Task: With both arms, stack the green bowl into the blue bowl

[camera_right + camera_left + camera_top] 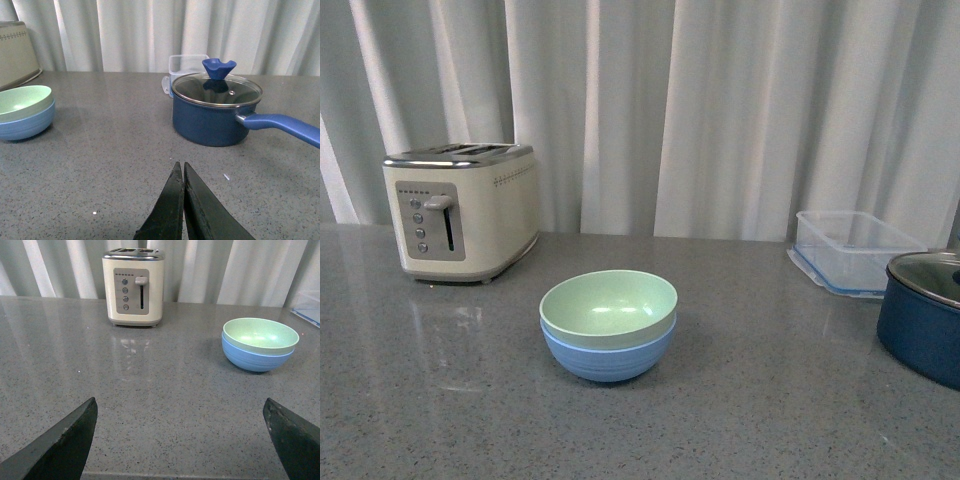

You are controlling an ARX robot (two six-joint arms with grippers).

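Bench (770,400): grey speckled, curtain along the far edge. Open surface lies in front of and to both sides of the bowls. Toaster (460,210) far left, clear container (855,250) and navy pot (925,315) far right, all well apart from the bowls.

Green bowl (608,308) sits nested inside blue bowl (608,358), mid-bench, upright.

Left gripper (180,440): jaws wide apart, holding nothing, bowls well beyond them. Right gripper (183,200): jaws closed together, empty; bowls well off to one side, pot nearer.
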